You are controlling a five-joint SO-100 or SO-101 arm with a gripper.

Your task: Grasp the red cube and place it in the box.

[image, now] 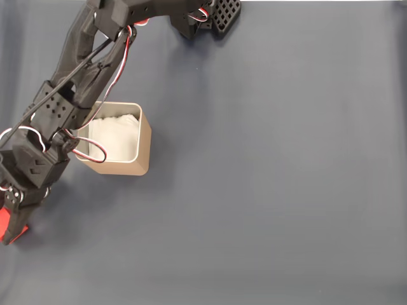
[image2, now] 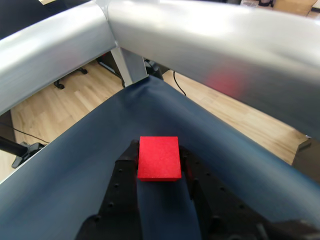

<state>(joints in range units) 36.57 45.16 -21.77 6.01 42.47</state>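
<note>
Arm outstretched, fingers (image2: 186, 169) clasping red cube (image2: 159, 157)

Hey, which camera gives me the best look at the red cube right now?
The wrist view: the red cube sits centered between the tool's black fingers, its top face plain and unblocked. In the fixed view only a red sliver shows at the left edge, mostly covered by the arm.
</note>
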